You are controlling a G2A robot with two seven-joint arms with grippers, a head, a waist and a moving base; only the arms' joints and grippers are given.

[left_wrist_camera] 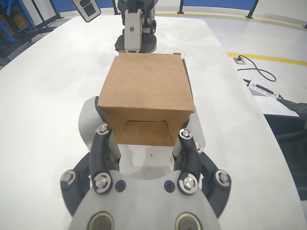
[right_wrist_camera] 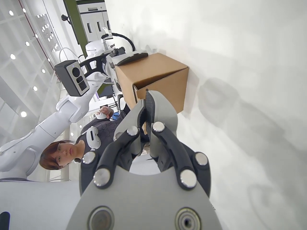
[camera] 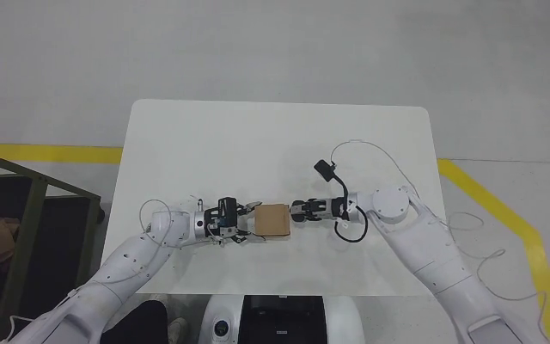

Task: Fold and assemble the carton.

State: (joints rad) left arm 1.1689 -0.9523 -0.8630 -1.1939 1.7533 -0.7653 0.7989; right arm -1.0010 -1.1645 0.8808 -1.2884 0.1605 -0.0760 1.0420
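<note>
A small brown carton (camera: 273, 221) lies on the white table (camera: 275, 138) near its front edge, between my two grippers. In the left wrist view the carton (left_wrist_camera: 146, 89) has its near end open, and my left gripper (left_wrist_camera: 144, 130) holds that end, one finger (left_wrist_camera: 87, 113) against each side wall. My right gripper (right_wrist_camera: 146, 99) is shut, its tips pressed to the carton (right_wrist_camera: 156, 72) at a slit beside a partly folded end flap. From the left wrist view the right gripper (left_wrist_camera: 131, 48) touches the carton's far top edge.
A black camera module (camera: 324, 168) sticks out from the right arm above the table. A thin white cable (camera: 369, 146) loops over the table's right half. The table's front edge runs just behind both wrists. Bare tabletop stretches toward the far side.
</note>
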